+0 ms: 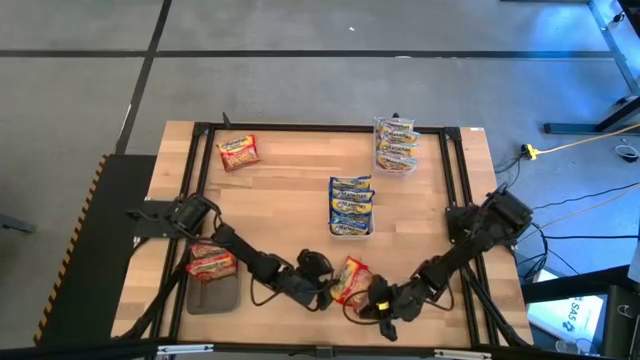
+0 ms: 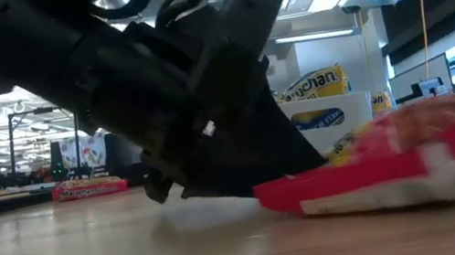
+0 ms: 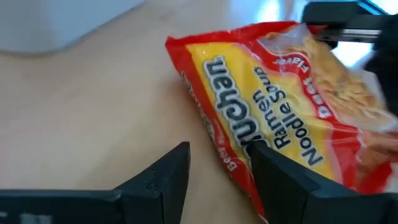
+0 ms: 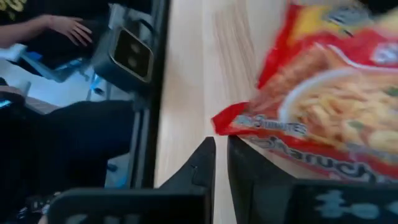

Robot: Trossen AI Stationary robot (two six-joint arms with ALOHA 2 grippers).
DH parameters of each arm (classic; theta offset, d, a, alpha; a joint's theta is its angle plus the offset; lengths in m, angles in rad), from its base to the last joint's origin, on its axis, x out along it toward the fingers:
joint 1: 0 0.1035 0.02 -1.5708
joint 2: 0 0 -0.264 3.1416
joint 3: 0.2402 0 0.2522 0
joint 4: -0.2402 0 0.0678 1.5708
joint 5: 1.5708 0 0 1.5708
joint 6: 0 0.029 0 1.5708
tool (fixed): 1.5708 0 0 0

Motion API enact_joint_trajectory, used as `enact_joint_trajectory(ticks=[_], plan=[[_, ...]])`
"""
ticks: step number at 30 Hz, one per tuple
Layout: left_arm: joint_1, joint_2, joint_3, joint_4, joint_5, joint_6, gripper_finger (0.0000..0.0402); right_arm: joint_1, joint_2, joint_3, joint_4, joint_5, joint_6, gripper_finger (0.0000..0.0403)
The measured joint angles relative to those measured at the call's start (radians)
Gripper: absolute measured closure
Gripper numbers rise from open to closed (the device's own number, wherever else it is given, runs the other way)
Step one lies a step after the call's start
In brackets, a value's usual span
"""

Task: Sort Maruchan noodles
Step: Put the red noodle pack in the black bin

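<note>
A red-bordered packet of Maruchan noodles lies flat on the wooden table near its front edge, between my two grippers. My left gripper comes at it from the table's left, slanting down, and stands open astride the packet's long edge. My right gripper comes from the right, also slanting down, and is shut with nothing between its fingers. Its tips stand at a corner of the packet. In the low view the left gripper fills the middle and the packet lies to its right. My left gripper has one finger over the packet's red long edge and the other on bare table beside it. In the low view its tip meets the packet's end. The packet lies flat on the table. My right gripper has the packet's red edge along the outer side of one finger, near the corner. Whether they touch I cannot tell.
A white tray of blue-bordered packets stands mid-table. A clear tub with several packets is at the far right, a red packet at the far left, and more packets on a dark tray near the left. A person's hand shows beyond the table.
</note>
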Motion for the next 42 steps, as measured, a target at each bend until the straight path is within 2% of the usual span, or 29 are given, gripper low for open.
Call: enact_joint_trajectory(ticks=[2, 4, 7, 9, 13, 17, 21, 26, 33, 38, 42], plan=[[0.004, -0.018, -0.001, -0.023, 0.006, 0.026, 0.0237, -0.009, 0.000, 0.000, 0.026, 0.009, -0.048, 0.0384], [-0.001, -0.037, -0.002, -0.041, 0.009, 0.035, 0.0239, -0.014, -0.037, 0.000, -0.039, -0.002, -0.061, 0.0384], [-0.037, -0.097, -0.002, -0.099, 0.008, 0.036, 0.0241, -0.014, -0.153, 0.001, -0.230, -0.018, -0.069, 0.0384], [-0.069, -0.124, 0.000, -0.099, 0.009, 0.047, 0.0241, -0.013, -0.243, 0.001, -0.408, 0.011, -0.061, 0.0384], [-0.127, -0.126, -0.002, -0.030, 0.016, 0.117, 0.0241, -0.012, -0.384, 0.001, -0.731, 0.157, -0.001, 0.0384], [-0.162, -0.079, -0.002, 0.030, 0.015, 0.117, 0.0241, -0.020, -0.406, -0.001, -0.882, 0.336, 0.039, 0.0384], [-0.164, -0.005, -0.002, 0.154, 0.003, 0.112, 0.0241, -0.057, -0.353, -0.013, -0.818, 0.357, 0.038, 0.0384], [-0.129, 0.044, -0.002, 0.163, -0.002, 0.064, 0.0241, -0.073, -0.261, -0.015, -0.686, 0.264, 0.001, 0.0384], [-0.092, 0.013, 0.000, 0.007, -0.011, 0.057, 0.0241, -0.071, -0.189, -0.014, -0.496, 0.086, 0.025, 0.0384], [-0.081, -0.052, -0.002, -0.182, -0.022, 0.057, 0.0241, -0.055, -0.175, -0.013, -0.358, -0.004, 0.006, 0.0384], [-0.100, -0.132, -0.003, -0.309, -0.008, 0.059, 0.0241, -0.064, -0.195, -0.007, -0.351, -0.106, -0.003, 0.0384]])
